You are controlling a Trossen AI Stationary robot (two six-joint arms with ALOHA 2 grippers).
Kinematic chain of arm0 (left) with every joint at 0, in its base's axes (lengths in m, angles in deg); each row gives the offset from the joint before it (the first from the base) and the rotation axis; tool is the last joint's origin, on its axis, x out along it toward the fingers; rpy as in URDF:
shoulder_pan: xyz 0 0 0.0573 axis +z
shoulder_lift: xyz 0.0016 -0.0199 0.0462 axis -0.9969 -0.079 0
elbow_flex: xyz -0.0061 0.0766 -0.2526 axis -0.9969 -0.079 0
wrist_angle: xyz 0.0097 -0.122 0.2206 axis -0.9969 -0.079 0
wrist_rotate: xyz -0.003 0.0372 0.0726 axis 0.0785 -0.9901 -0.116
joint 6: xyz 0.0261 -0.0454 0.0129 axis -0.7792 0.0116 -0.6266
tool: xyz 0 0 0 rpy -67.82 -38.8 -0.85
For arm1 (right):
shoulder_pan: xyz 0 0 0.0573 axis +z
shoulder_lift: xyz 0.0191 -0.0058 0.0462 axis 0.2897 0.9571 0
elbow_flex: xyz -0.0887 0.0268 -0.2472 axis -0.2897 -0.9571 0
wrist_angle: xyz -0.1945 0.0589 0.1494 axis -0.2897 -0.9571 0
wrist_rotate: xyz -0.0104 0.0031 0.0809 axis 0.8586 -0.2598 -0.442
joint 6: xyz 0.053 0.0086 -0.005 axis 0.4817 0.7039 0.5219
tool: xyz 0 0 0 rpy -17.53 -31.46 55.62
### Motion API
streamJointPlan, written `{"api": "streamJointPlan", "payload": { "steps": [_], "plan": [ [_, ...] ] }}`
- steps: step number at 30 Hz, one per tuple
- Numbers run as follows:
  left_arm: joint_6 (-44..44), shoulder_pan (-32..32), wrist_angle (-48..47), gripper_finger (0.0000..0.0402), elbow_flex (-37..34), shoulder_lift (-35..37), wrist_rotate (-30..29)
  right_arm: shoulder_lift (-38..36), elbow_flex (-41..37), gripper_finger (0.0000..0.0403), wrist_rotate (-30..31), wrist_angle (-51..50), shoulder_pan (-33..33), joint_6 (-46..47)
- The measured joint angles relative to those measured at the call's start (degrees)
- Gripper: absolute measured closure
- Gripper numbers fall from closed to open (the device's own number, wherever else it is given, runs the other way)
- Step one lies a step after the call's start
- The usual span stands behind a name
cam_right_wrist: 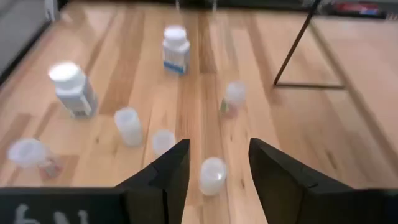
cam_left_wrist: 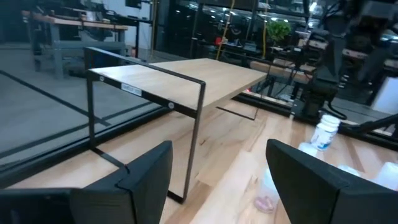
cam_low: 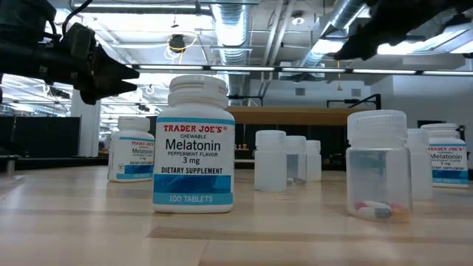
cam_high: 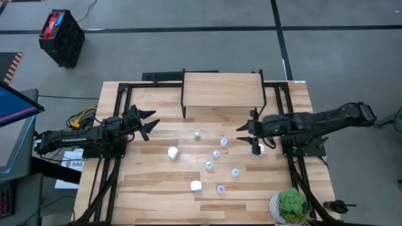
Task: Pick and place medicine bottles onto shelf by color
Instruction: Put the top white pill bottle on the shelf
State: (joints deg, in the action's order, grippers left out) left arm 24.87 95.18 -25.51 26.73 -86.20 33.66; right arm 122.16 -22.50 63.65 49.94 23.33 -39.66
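The light-wood shelf [cam_high: 223, 90] on black legs stands at the table's far middle; it also shows in the left wrist view [cam_left_wrist: 186, 78]. Three white bottles stand on the table [cam_high: 173, 152] [cam_high: 196, 186] [cam_high: 256, 149]. Several small translucent bottles [cam_high: 216, 154] stand scattered between them. My left gripper [cam_high: 151, 125] is open and empty, raised left of the shelf. My right gripper [cam_high: 242, 129] is open and empty, raised near the shelf's right front leg. In the right wrist view a translucent bottle [cam_right_wrist: 212, 176] stands on the table below and beyond my right gripper [cam_right_wrist: 219, 163].
A green potted plant [cam_high: 292, 204] stands at the near right corner. Black frame rails [cam_high: 113, 144] run along the table's left and right sides. In the low view a white labelled bottle [cam_low: 194, 144] and a translucent bottle [cam_low: 377, 166] stand close to the camera.
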Motion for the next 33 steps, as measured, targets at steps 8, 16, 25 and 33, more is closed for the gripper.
{"api": "streamJointPlan", "payload": {
  "steps": [8,16,25,33],
  "plan": [
    [0.5,0.0,0.0,0.0154,0.0,0.0,-0.1,13.8,5.9,0.0223,-0.1,0.0,-4.8,-0.1],
    [0.6,0.0,-0.2,0.0154,0.0,0.0,-0.1,23.9,9.3,0.0211,-0.3,-0.2,-8.9,-0.1],
    [0.6,0.0,-0.9,0.0154,0.0,0.0,-2.7,30.1,16.2,0.0155,-0.5,-8.5,-7.3,-0.1],
    [0.6,0.0,-1.3,0.0155,0.0,0.0,-3.1,33.9,17.2,0.0142,-0.6,-10.7,-4.6,-0.1]
  ]
}}
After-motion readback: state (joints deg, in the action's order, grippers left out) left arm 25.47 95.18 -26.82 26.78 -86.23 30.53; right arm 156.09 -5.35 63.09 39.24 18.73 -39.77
